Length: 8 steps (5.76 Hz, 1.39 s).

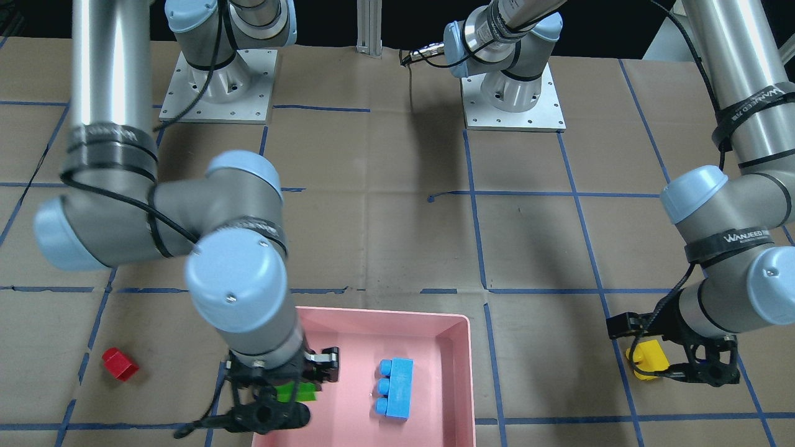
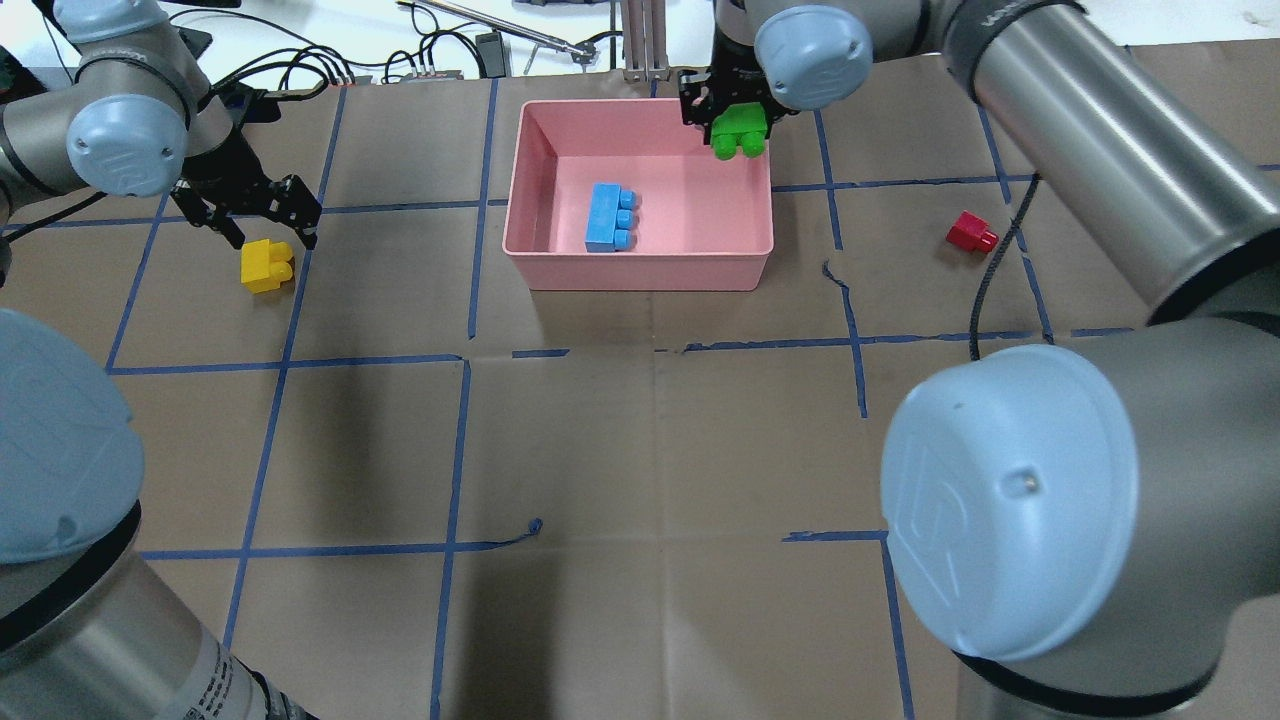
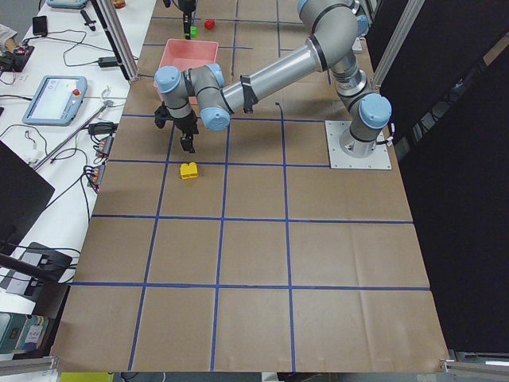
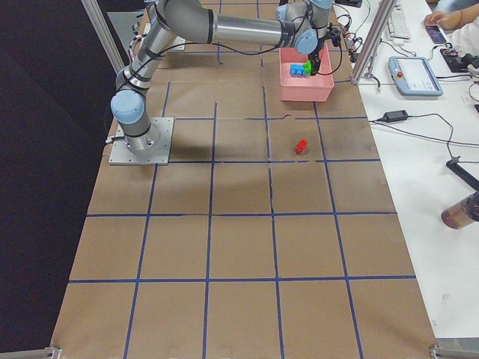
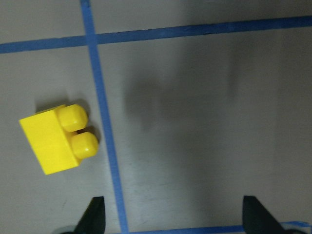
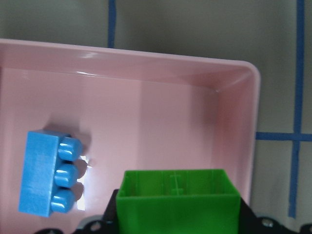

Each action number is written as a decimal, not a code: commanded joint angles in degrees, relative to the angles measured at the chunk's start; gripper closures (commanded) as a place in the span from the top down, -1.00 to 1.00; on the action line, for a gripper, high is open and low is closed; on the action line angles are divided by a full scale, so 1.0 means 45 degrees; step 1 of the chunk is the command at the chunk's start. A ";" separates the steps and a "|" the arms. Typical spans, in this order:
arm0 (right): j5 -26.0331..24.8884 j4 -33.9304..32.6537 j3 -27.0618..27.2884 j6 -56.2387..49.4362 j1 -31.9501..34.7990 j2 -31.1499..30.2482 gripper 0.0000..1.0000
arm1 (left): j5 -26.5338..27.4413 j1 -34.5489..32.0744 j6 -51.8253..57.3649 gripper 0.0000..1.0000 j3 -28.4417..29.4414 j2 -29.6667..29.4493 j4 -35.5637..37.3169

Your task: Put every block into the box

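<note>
The pink box (image 2: 640, 272) stands at the table's far middle, with the blue block (image 2: 608, 217) lying inside. My right gripper (image 2: 738, 120) is shut on the green block (image 2: 738, 133) and holds it over the box's far right corner; the right wrist view shows the green block (image 6: 178, 202) above the box floor, with the blue block (image 6: 51, 180) to its left. My left gripper (image 2: 270, 230) is open and empty, well above the table beside the yellow block (image 2: 266, 266). In the left wrist view the yellow block (image 5: 56, 138) lies left of the gap. The red block (image 2: 970, 233) lies on the table right of the box.
The table is brown paper with a blue tape grid. The arm bases (image 1: 217, 87) stand at the robot's side. Cables and a tablet (image 3: 56, 95) lie along the operators' edge, beyond the box.
</note>
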 commanded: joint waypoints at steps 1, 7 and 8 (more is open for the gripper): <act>0.0019 -0.0211 -0.0540 0.0510 0.0380 0.0673 0.98 | -0.0016 0.0388 -0.0020 0.98 -0.0032 -0.0938 0.1515; -0.0059 0.3646 -0.0443 -0.1450 -0.2147 -0.1506 0.99 | 0.0569 0.0505 0.0446 -0.38 0.0105 -0.1666 0.2086; -0.0078 0.4236 -0.0384 -0.3435 -0.3339 -0.1997 0.99 | 0.0569 0.0505 0.0468 -0.89 0.0124 -0.1549 0.1989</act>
